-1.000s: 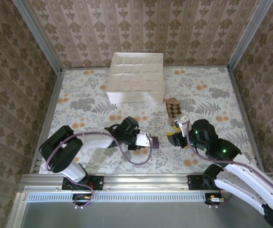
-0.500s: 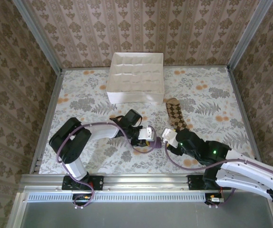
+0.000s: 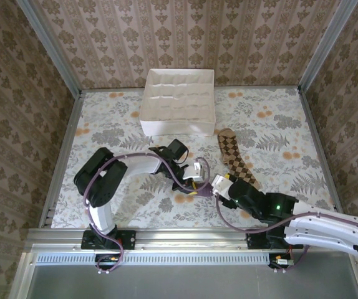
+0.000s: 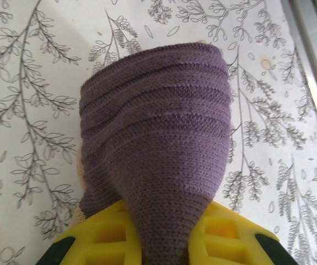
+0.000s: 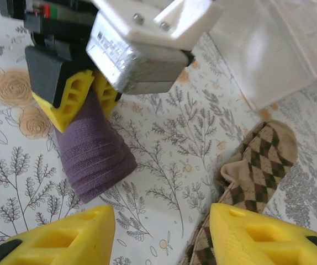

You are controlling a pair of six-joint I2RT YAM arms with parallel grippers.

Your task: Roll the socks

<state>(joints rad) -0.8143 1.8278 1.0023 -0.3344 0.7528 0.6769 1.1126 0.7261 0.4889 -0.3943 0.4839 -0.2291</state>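
Since a second ago the right arm has come down lower, uncovering the checked sock (image 3: 235, 156), which now shows at its full length. The left gripper (image 4: 161, 221) has shifted a little to the right, carrying the purple sock (image 4: 158, 138) with it.

Two socks are in sight, one of each kind. The purple one is a dark ribbed knit, not wound up, its cuff flaring out with knitted bands showing as ridges. Its narrow end is pinched tight between the left gripper's yellow fingers (image 4: 98, 243), and its free end rests on the floral cloth near the middle of the near edge. The checked one is brown and tan in a diamond pattern with a plain tan end. It lies flat and unrolled, slanting from just beside the near right corner of the white box (image 3: 178, 103) toward the bench's near right corner.

The right gripper (image 5: 158, 226) sits just beside the purple sock with its jaws standing apart and nothing between them. The checked sock lies next to one of its fingers.

One white box stands against the far edge.
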